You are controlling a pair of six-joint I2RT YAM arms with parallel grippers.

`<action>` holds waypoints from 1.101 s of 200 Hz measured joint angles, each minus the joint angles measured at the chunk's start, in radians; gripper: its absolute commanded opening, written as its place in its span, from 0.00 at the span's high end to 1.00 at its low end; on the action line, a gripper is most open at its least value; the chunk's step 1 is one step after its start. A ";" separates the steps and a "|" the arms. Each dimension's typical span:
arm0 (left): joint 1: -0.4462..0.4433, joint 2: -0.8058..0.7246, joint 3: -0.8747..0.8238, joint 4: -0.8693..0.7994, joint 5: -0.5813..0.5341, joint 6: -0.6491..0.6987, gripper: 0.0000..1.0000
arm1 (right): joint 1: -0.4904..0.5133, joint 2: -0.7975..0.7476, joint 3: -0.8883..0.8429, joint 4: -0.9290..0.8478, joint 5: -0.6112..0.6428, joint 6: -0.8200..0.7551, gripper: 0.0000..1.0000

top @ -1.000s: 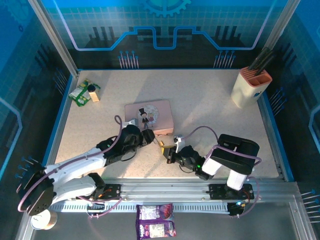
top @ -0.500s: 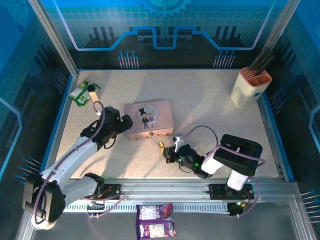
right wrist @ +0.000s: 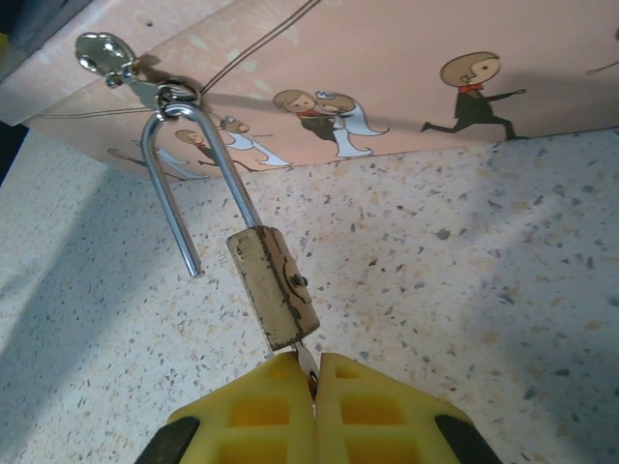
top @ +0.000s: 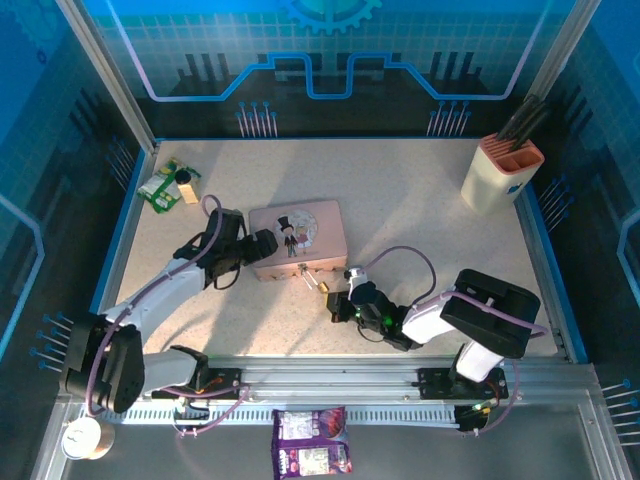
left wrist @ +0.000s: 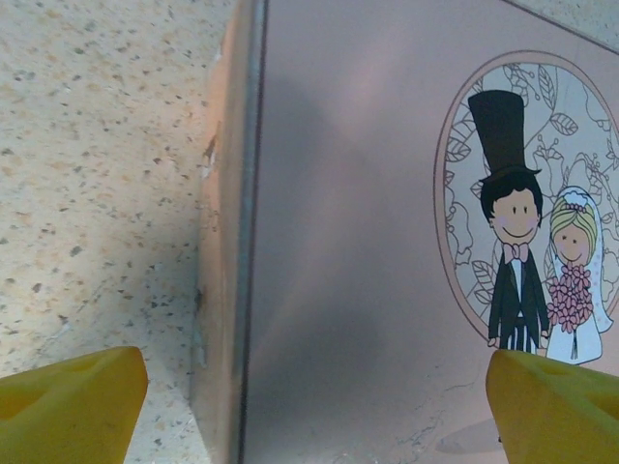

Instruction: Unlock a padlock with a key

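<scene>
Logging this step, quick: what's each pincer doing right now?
Left pincer: open, astride the pink tin's edge.
Right pincer: shut on the key in the padlock.

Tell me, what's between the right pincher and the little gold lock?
The key: a short bit of its silvery blade runs from the shut right gripper to the near end of the padlock, seen in the right wrist view.

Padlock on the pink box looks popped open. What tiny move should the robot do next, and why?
Probably the right gripper, shut on the key under the padlock, should swing it so the loose leg of the shackle slides out of the hasp on the tin. That leg is already free of the brass body, but the shackle hangs through the hasp.
</scene>
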 measured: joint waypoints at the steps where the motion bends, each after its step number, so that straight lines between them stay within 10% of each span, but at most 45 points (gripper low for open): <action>1: 0.000 0.000 0.000 0.001 0.000 0.000 0.10 | -0.001 0.000 0.001 -0.002 0.000 0.000 0.99; 220: -0.170 0.056 -0.050 0.091 -0.079 -0.156 0.16 | -0.137 -0.076 0.043 -0.181 -0.091 -0.068 0.61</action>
